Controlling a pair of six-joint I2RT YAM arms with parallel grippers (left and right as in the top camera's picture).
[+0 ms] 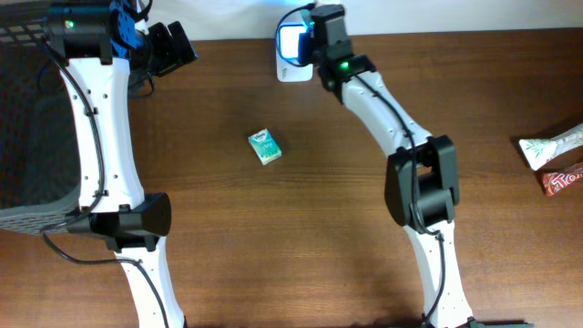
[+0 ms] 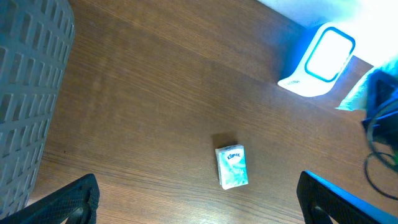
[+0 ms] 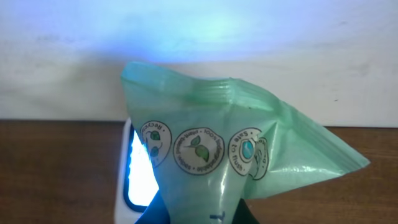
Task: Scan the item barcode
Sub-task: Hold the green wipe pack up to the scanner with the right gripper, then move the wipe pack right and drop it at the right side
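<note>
Where the right wrist camera looks out, a green packet (image 3: 236,168) fills most of the view. It stands upright, its crimped top edge uppermost, with a row of round printed emblems across the middle. Its lower end runs down into the dark gripper body at the bottom edge, so the right jaws are pressed together on it. Just behind the packet and to the left is the scanner (image 3: 138,180), its window glowing blue-white and casting blue onto the pale wall.

Overhead view: the right gripper (image 1: 319,38) is reached out to the far table edge, right against the scanner (image 1: 290,46). The packet itself is barely separable from the glow here, and no barcode is legible in any view.

The left gripper (image 1: 173,47) sits at the far left corner beside the grey basket (image 1: 23,109) with its jaws spread wide and nothing between them. Its wrist view confirms this, with one dark finger (image 2: 71,202) at each lower corner and bare wood between.

That same wrist view shows a small tissue pack (image 2: 232,167) lying flat mid-table, well apart from both grippers, and the scanner (image 2: 320,59) seen from its front.

Only the overhead view shows the right edge of the table (image 1: 301,237), where a white-green wrapper (image 1: 554,146) and a red bar (image 1: 563,178) lie close together.
</note>
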